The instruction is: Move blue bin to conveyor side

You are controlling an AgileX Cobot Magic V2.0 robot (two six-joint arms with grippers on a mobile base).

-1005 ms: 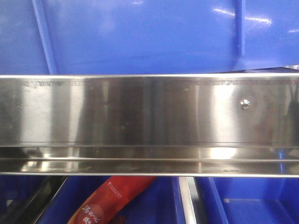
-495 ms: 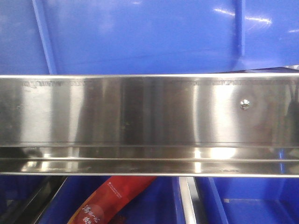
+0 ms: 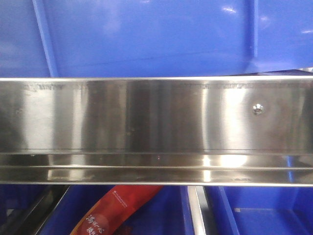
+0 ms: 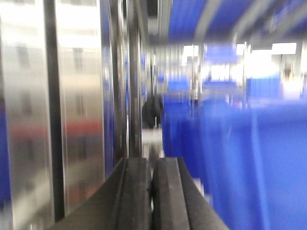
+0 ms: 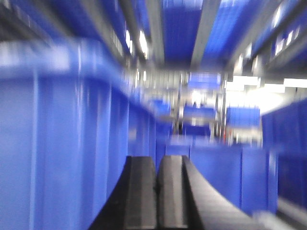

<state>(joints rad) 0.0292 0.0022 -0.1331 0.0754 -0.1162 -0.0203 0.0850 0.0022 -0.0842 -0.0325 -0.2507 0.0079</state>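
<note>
Left wrist view, blurred: the left gripper (image 4: 152, 191) has its dark pads pressed together with nothing between them. A stainless-steel rack (image 4: 76, 120) stands at its left and the blue bin (image 4: 259, 167) just beyond at its right. Right wrist view: the right gripper (image 5: 157, 191) is likewise closed and empty, with the bin's wall close on its left. Front view: the steel rail crosses mid-frame, and the bin's ribbed wall rises behind it. Below lie other blue crates (image 3: 254, 213) and a red packet (image 3: 115, 208).

a warehouse or sorting floor
blue plastic crates (image 5: 216, 172) are standing in rows and stacks, a stainless-steel rack rail (image 3: 156, 117) is running across the front, a red packet (image 3: 115, 208) is lying below.
</note>
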